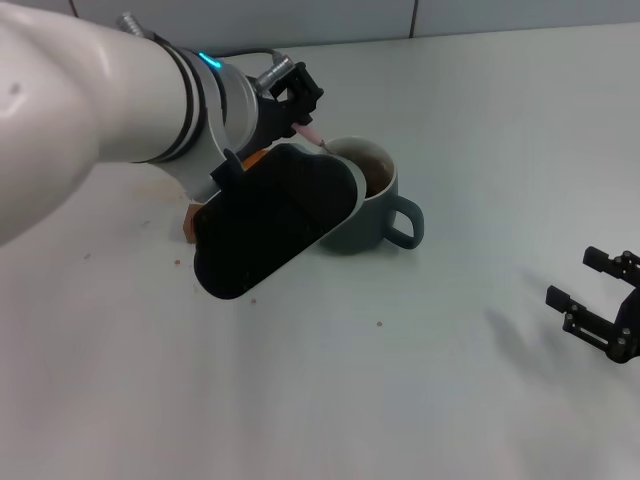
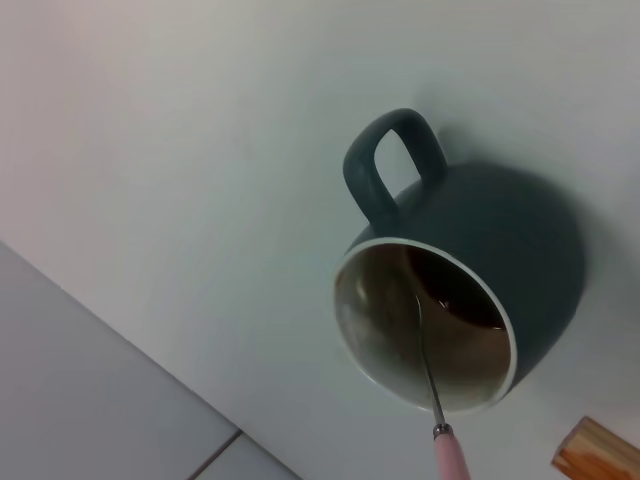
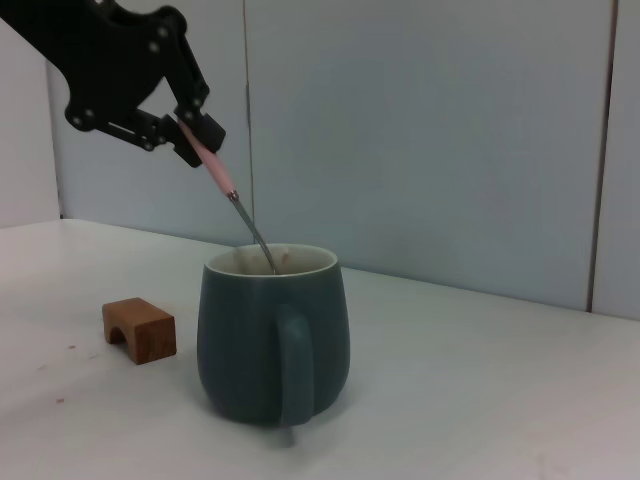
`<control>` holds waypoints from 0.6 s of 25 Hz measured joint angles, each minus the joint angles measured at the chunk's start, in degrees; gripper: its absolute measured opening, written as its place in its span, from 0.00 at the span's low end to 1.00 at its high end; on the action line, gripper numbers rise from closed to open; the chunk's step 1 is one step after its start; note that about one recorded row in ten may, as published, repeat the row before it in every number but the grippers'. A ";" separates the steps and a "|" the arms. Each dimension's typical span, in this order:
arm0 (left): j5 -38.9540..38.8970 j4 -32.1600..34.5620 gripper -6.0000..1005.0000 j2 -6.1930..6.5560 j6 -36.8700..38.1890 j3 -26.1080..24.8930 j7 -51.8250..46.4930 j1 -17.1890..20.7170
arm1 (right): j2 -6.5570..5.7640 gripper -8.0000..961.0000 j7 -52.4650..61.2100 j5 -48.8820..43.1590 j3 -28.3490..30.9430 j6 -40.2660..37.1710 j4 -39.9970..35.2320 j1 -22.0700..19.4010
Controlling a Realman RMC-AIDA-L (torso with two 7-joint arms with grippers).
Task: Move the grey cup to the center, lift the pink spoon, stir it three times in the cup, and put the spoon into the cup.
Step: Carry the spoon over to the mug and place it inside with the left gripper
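Observation:
The grey cup stands upright on the white table near its middle, handle toward my right side; it also shows in the left wrist view and the right wrist view. My left gripper is shut on the pink spoon just above the cup's far rim. The spoon slants down, its thin metal neck reaching inside the cup. The spoon's bowl is hidden in the cup. My right gripper hangs open low at the right, holding nothing.
A brown wooden block with an arched cutout sits on the table beside the cup, mostly hidden behind my left arm in the head view. A panelled wall rises behind the table.

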 joint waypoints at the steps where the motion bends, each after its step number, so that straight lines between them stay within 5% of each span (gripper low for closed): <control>1: 0.01 -0.49 0.19 -0.02 -0.18 0.00 0.00 -0.28 | 0.00 0.73 0.00 0.00 0.00 0.00 0.00 0.02; 15: 0.03 -2.09 0.20 0.44 -0.59 -1.22 -0.08 -0.26 | 0.00 0.73 0.00 -0.03 0.68 0.39 0.11 0.59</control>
